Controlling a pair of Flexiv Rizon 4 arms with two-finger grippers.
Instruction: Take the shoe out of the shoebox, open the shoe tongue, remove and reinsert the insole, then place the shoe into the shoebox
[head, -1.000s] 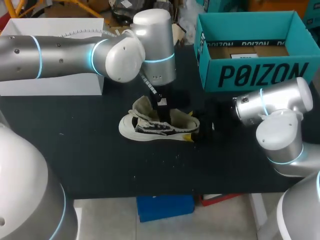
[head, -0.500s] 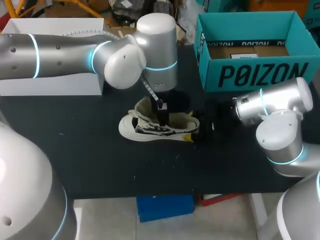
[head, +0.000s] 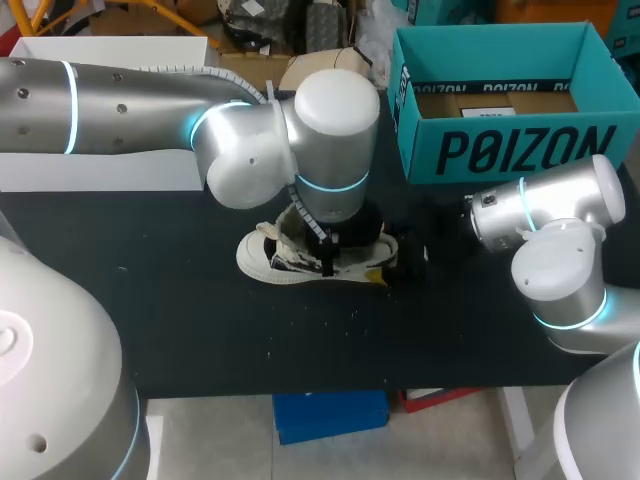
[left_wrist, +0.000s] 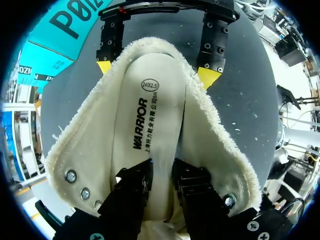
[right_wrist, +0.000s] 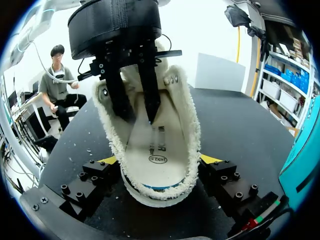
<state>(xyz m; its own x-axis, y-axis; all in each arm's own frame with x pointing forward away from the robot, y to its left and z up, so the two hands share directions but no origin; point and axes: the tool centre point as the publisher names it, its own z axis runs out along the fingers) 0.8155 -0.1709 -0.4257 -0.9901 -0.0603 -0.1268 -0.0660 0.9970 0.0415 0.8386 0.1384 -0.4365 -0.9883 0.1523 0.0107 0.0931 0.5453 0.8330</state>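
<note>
The shoe (head: 275, 258) is out on the black table (head: 200, 320), standing on its sole near the middle, toe toward the robot's left and heel toward its right. The teal shoebox (head: 500, 150) stands open at the far right of the table, well apart from the shoe. A white box (head: 100, 170) sits at the far left.

The left arm (head: 130, 95) comes across from the left, and its wrist hangs right over the shoe's opening. From its own camera, the left gripper (left_wrist: 162, 172) is down inside the shoe. Its 2 black fingers (left_wrist: 132, 187) sit close together with a narrow gap between them, tips on the cream insole (left_wrist: 150, 115). They are parted, with nothing clamped between them. The insole lies flat in the shoe, and the fleecy lining is spread wide on both sides.

At the heel end is the right gripper (right_wrist: 159, 160). Its 2 yellow-tipped fingers (right_wrist: 210, 159) stand wide apart, 1 on each side of the heel, both pressed against the fleece rim, so it has the shoe gripped. The right arm (head: 545, 215) comes in low from the table's right edge, just in front of the shoebox.
</note>
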